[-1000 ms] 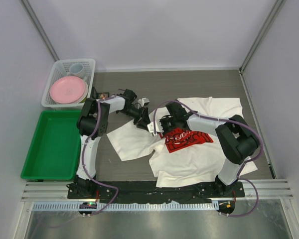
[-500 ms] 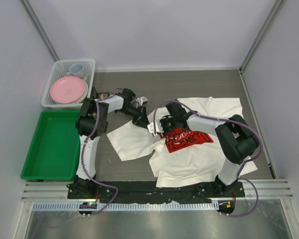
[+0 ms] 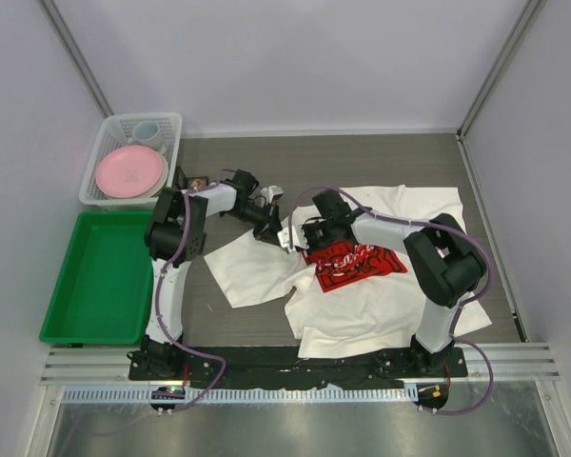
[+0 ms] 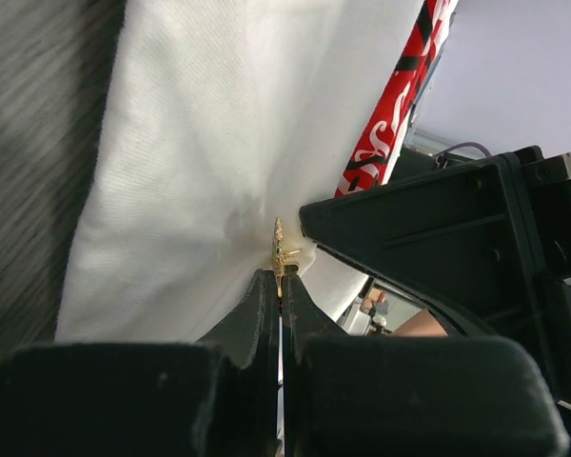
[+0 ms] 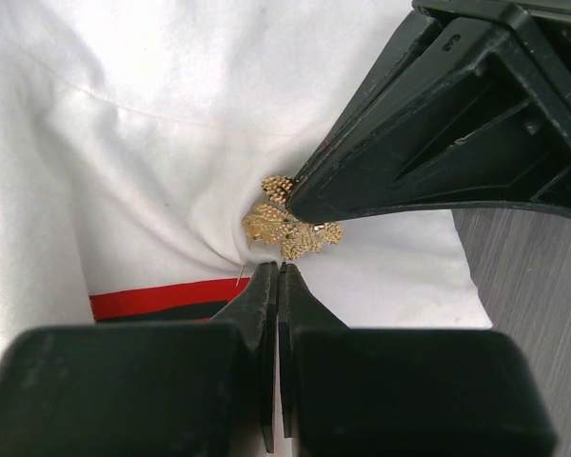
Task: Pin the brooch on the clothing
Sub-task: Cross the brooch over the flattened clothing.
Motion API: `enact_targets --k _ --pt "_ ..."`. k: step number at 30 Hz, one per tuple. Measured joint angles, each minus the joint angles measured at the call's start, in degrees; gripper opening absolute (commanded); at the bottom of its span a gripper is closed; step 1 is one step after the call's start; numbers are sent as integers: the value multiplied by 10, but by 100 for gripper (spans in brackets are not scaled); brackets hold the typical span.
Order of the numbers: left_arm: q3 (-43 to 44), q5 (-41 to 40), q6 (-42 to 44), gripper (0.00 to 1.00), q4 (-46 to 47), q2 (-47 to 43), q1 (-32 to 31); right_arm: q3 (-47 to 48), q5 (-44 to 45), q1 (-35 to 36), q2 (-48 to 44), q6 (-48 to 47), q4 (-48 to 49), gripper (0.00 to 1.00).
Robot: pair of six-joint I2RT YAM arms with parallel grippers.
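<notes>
Table: The grey table [image 3: 362, 162] holds a white basket [image 3: 143, 115] with a pink plate [image 3: 130, 171], and a green tray [image 3: 95, 276] at far left. All are well apart from the work.
T-shirt: The white T-shirt [image 3: 381, 295] lies rumpled at centre-right. Its red print [image 3: 352, 265] is bunched just beside the spot where the two arms meet.
Right arm: The right arm [image 3: 447, 267] sits slightly further left than a second ago, bringing its tip closer against the other arm's tip.
Left gripper: The left gripper [image 4: 280, 286] was partly open a second ago. Its fingers are now pressed together on the lower edge of the brooch.
Right gripper: The right gripper [image 5: 278, 271] is unchanged, fingers together, and appears to pinch a pucker of cloth just below the ornament.
Brooch: The gold, cluster-shaped brooch [image 5: 287, 228] rests against the white fabric above the print's red edge, between the two sets of fingertips.
Pin: A thin pin [image 5: 241, 274] shows beside the right fingertips. Whether it has pierced the cloth cannot be told.
Meaning: The left gripper has newly clamped the brooch while the right gripper holds the fabric. The job looks to have reached the piercing or fastening step and is not yet visibly finished.
</notes>
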Motion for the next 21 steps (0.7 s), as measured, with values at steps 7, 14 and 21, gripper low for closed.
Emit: enact_targets --k 7,14,21 --pt "-3 10 9 0 5 0 0 9 -4 -1 3 15 -9 1" --pt "-7 27 13 0 14 -2 -3 12 -11 -4 4 18 -20 1" --pt "-18 36 10 0 30 -7 -4 15 -12 -5 4 18 -30 1"
